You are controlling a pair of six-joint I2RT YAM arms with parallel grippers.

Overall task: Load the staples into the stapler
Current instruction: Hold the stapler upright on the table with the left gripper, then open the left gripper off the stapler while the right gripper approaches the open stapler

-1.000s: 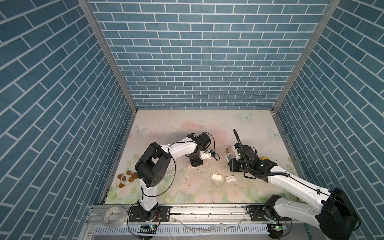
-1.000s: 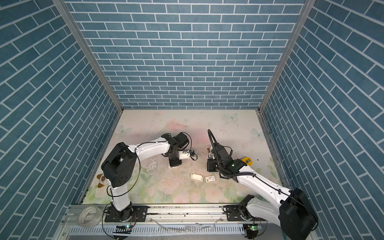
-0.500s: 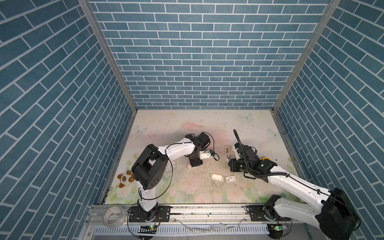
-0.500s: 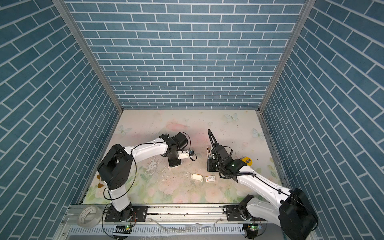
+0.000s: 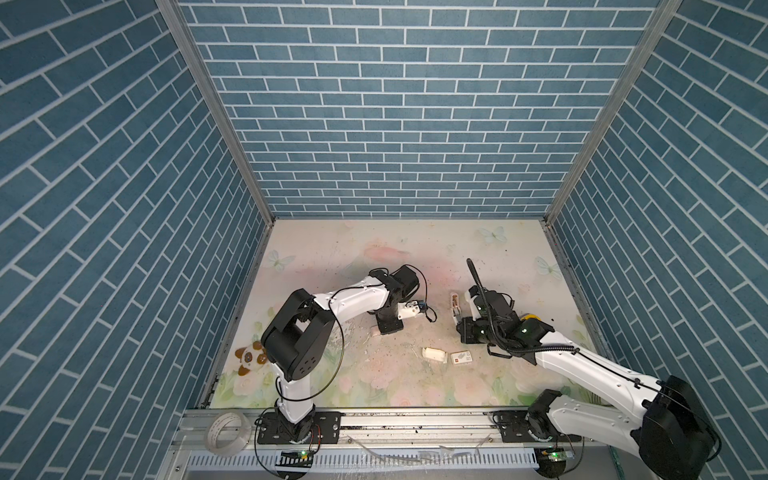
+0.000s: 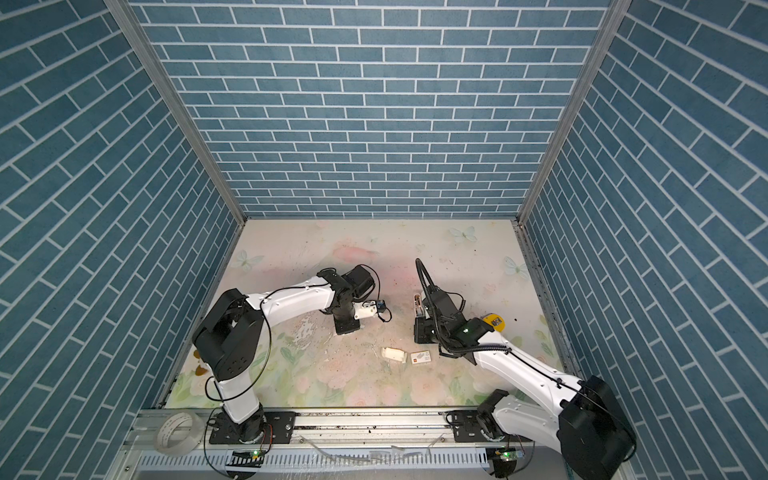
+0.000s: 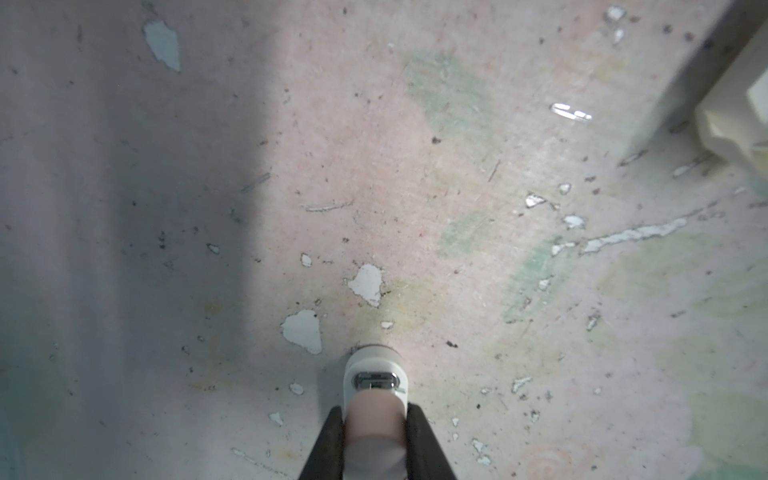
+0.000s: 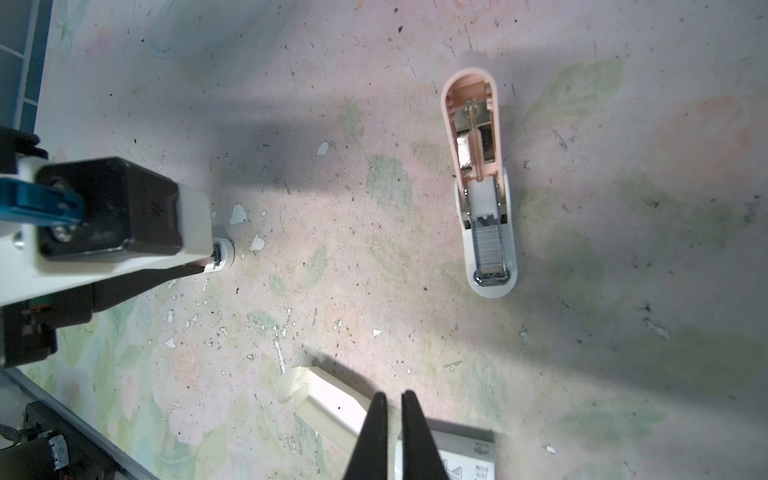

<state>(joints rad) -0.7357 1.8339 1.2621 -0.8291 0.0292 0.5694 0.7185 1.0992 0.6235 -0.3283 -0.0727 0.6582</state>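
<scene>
Open stapler (image 8: pixel 482 187) on the bench (image 8: pixel 332 124), staples (image 8: pixel 492 249) sitting in its channel.
The white tray (image 8: pixel 328 399) looks empty, though the right hand (image 8: pixel 394 395) hides part of it; printed sleeve (image 8: pixel 457 457) just beside it. Right hand hovers over the tray, fingers together, gripping nothing. Left hand (image 7: pixel 375 411) is clamped on a small pink-and-white piece (image 7: pixel 376 386). Versus a second ago: left arm's elbow has drifted slightly outward, rest unchanged.
</scene>
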